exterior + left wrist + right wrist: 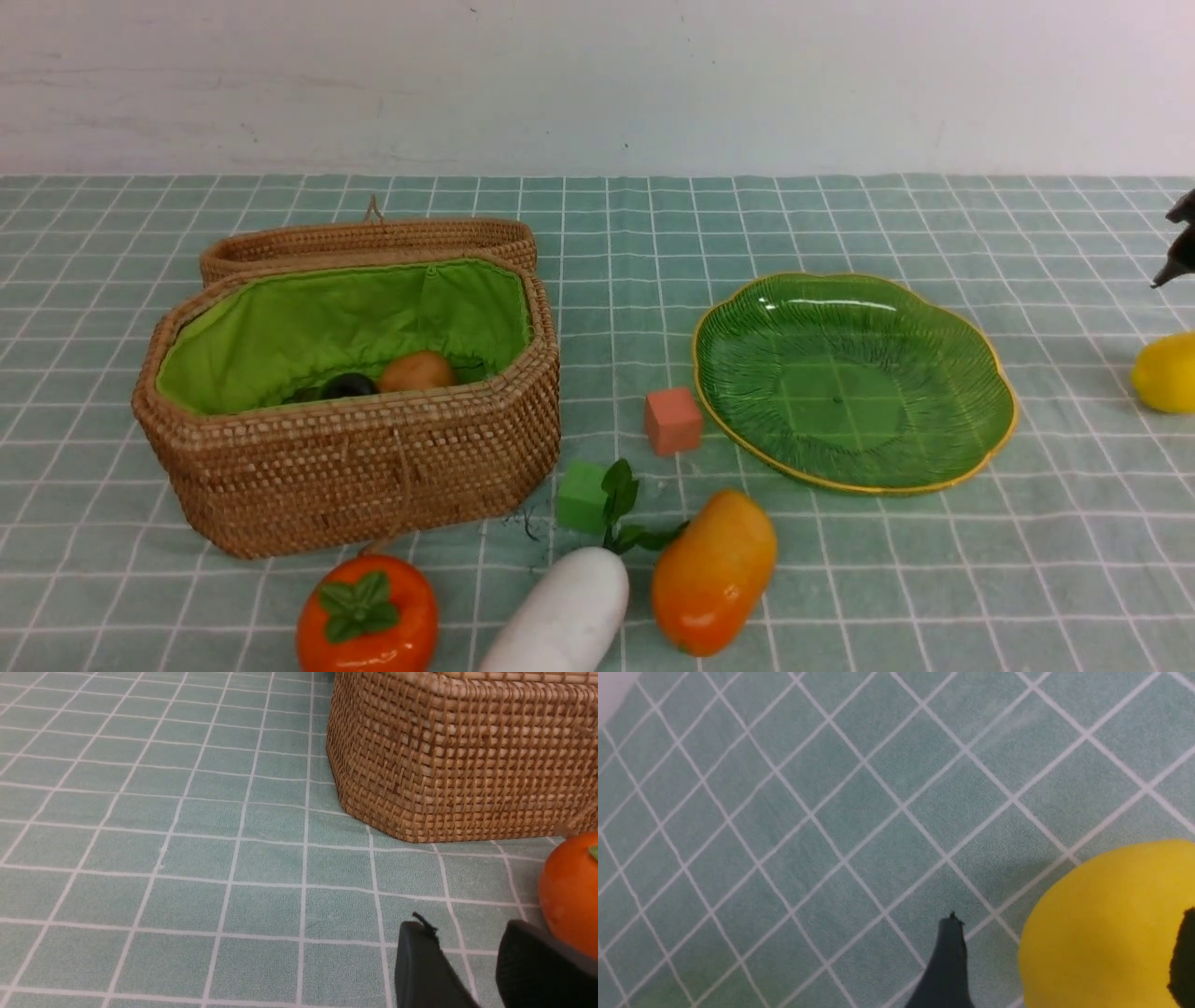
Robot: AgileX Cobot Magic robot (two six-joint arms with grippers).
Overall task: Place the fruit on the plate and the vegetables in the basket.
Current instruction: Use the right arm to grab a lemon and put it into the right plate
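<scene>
The right gripper (1066,933) hangs over the lemon (1167,373) with jaws wide apart, one finger clear of it. The lemon lies on the cloth (934,579), right of the plate (990,439). The left gripper (467,940) is low beside the persimmon (367,611), jaws apart, nothing between them. Potato (416,371) and eggplant (349,385) lie in the basket (355,476) — radish (569,611) and mango (714,569) just in front.

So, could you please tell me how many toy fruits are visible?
3: the persimmon in front of the basket, the mango beside the radish, the lemon right of the plate; the basket could hide more.
</scene>
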